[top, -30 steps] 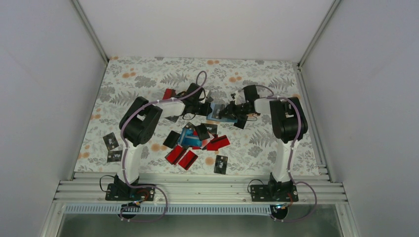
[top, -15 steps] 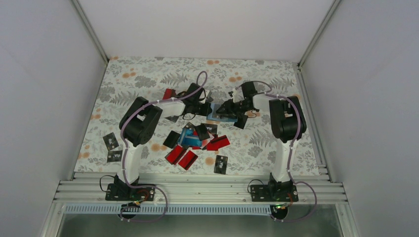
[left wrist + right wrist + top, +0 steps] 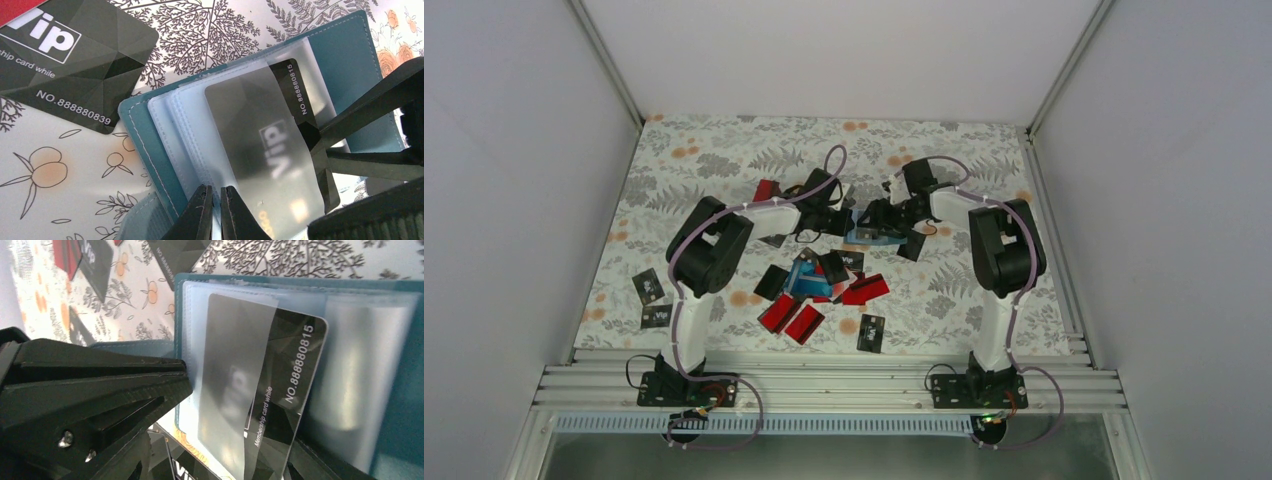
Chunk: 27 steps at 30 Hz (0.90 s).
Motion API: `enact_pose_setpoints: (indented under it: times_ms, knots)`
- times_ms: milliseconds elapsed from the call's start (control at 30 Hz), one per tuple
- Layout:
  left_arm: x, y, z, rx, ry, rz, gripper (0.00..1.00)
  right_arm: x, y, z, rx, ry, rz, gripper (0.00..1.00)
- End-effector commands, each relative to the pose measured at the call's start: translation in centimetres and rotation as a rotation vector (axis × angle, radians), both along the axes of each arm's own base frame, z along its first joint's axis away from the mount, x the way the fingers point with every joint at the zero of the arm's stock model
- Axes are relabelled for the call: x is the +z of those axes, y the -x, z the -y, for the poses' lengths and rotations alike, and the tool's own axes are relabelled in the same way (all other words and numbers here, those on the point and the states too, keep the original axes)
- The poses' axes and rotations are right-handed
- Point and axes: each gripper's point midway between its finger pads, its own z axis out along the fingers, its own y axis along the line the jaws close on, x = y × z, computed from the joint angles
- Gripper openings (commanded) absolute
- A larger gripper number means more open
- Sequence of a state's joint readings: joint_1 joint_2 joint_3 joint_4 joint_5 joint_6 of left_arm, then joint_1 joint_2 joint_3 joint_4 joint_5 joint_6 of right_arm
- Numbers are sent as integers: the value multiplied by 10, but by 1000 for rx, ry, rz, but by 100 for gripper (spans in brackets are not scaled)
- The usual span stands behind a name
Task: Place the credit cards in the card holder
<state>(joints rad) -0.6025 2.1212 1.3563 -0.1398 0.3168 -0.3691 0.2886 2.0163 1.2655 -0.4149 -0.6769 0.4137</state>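
**Right wrist swings far and left; black card half into the sleeve**

Since a second ago the right arm [image 3: 999,245] has carried its wrist toward the far left, while the left arm [image 3: 709,245] has kept its pose. Both reach over the flowered table [image 3: 694,165] and meet near its middle.

Between them lies the card holder [image 3: 862,236], opened flat with its teal cover down and its clear sleeves up. On its near side sits a heap of loose credit cards [image 3: 819,290] in red, black and blue. Two more black cards [image 3: 649,287] lie well apart at the left.

The left gripper [image 3: 216,191] has its fingers almost together, pinching the left edge of the sleeves. The right gripper [image 3: 318,145] is opening at the edge of a black card [image 3: 298,82]. That card is partly slid under the top sleeve, with its numbered end outside.
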Motion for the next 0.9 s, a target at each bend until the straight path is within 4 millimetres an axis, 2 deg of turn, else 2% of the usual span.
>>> enact_pose_setpoints:
  times_ms: [0,167,300,400,500,733,867]
  knots:
    - [-38,25,-17,-9,-108,-112,6,-13,0,27,-71,207,-3,66]
    - [-37,24,-16,-11,-107,-108,6,-6,-6,31,-90,238,27,65]
    - [-37,24,-16,-10,-105,-109,6,-3,-11,25,-79,212,47,61]
    - [-38,24,-16,-9,-103,-110,6,-9,-14,19,-64,197,36,53]
    - [-37,24,-16,-11,-102,-109,6,-13,-18,18,-63,200,36,51]
    - [-37,25,-16,-18,-107,-107,3,-13,-22,10,-52,221,61,41]
    - [-35,24,-16,-20,-104,-100,2,-21,-19,5,-25,285,66,40]
